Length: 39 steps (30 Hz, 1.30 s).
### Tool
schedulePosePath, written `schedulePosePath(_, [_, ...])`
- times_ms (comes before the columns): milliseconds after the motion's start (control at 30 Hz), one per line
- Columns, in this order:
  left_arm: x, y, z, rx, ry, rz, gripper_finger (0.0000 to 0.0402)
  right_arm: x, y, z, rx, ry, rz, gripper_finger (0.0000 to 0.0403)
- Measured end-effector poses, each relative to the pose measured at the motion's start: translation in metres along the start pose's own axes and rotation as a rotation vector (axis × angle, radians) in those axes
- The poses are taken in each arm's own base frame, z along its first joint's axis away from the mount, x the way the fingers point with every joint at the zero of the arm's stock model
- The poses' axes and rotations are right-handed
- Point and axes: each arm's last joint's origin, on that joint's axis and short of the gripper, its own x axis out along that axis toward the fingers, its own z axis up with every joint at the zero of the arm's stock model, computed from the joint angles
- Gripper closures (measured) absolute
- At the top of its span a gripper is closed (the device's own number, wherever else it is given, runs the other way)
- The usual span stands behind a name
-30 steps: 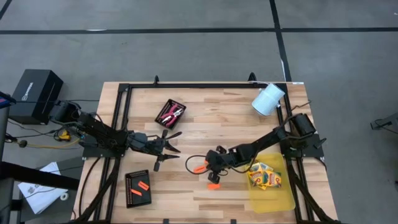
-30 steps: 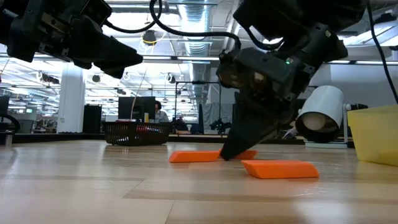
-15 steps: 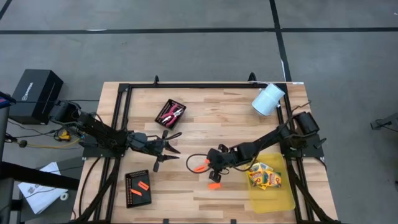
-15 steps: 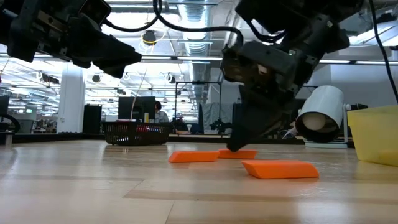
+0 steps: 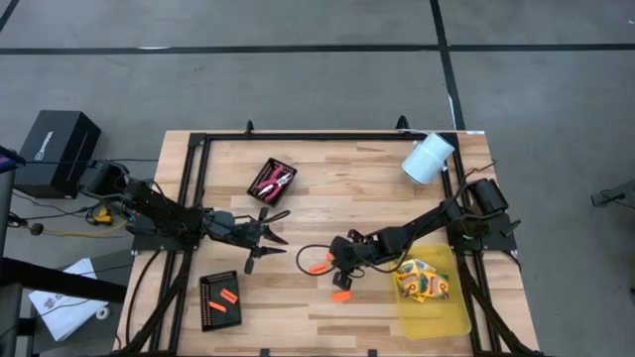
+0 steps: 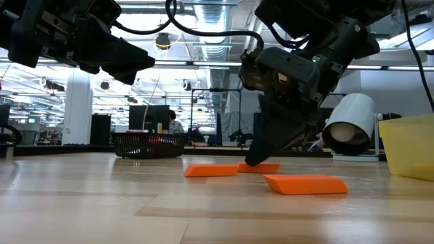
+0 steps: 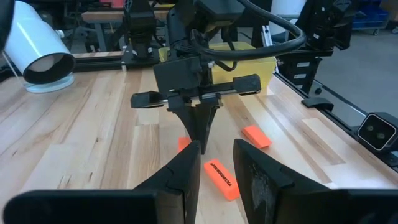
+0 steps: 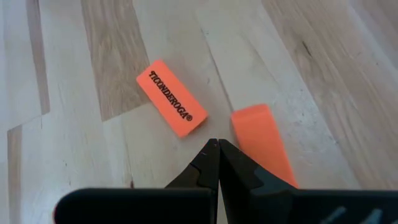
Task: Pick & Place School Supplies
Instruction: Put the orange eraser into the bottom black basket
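Barely shifted in the last second, the right gripper (image 5: 342, 260), fingers pressed together, hovers beside three orange erasers (image 8: 171, 98) mid-table. Light, stiff, grippy blocks; pinch across the short sides. Left gripper (image 5: 260, 238) waits, spread.

Even overhead light, soft shadows; the low view's background glares brightly.
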Motion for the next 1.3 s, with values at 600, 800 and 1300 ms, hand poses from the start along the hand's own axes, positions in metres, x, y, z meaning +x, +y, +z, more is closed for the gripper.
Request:
schedulePosePath(600, [0.0, 0.0, 0.0, 0.0, 0.0, 0.001, 0.0312, 0.001, -0.004, 0.006, -0.01, -0.016, 0.008, 0.0403])
schedulePosePath(800, [0.0, 0.0, 0.0, 0.0, 0.0, 0.001, 0.0312, 0.001, -0.004, 0.006, -0.015, -0.015, 0.006, 0.0403])
schedulePosePath(1300, [0.0, 0.0, 0.0, -0.009, -0.001, 0.001, 0.0312, -0.013, -0.006, 0.017, -0.038, -0.026, -0.003, 0.0403])
